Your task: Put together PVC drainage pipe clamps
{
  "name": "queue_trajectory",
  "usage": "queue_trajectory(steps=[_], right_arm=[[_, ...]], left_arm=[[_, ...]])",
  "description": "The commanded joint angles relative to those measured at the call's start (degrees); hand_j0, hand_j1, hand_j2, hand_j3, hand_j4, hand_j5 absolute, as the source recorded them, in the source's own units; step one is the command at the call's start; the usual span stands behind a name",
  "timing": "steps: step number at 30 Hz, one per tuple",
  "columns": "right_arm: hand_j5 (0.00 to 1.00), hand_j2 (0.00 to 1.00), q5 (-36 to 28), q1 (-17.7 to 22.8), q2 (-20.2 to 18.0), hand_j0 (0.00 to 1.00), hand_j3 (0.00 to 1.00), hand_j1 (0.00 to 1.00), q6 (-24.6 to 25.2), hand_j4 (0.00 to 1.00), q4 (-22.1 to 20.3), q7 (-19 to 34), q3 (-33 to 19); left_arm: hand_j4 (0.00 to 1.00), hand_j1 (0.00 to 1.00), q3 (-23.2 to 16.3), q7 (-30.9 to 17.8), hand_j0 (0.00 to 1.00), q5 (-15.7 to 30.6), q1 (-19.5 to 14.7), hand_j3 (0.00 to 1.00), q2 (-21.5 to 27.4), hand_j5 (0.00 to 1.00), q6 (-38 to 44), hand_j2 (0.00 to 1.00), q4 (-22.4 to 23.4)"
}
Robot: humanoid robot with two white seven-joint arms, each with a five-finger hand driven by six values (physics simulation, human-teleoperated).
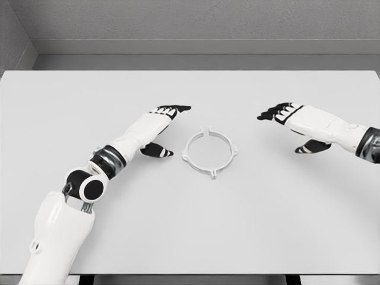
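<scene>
A white ring-shaped pipe clamp lies flat near the middle of the white table, with small tabs around its rim and a gap at its far side. My left hand hovers just left of the clamp, fingers stretched out and thumb spread below, holding nothing. My right hand is farther off to the clamp's right, also with fingers extended and empty. Neither hand touches the clamp.
The table's far edge meets a grey wall and its front edge runs along the bottom of the view. My left forearm and elbow cross the table's lower left.
</scene>
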Motion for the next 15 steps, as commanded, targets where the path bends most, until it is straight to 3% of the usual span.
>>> queue_trajectory(steps=[1, 15], right_arm=[[1.00, 1.00, -0.4, 0.0, -0.2, 1.00, 1.00, 1.00, 0.1, 1.00, -0.1, 0.0, 0.4], [1.00, 1.00, -0.3, 0.4, 0.9, 1.00, 1.00, 1.00, 0.1, 1.00, -1.2, 0.0, 0.7]], left_arm=[[1.00, 1.00, -0.1, 0.0, 1.00, 0.3, 0.0, 1.00, 0.1, 1.00, 0.0, 1.00, -0.4], [1.00, 1.00, -1.5, 0.0, 1.00, 0.2, 0.3, 1.00, -0.5, 1.00, 0.0, 1.00, -0.6]])
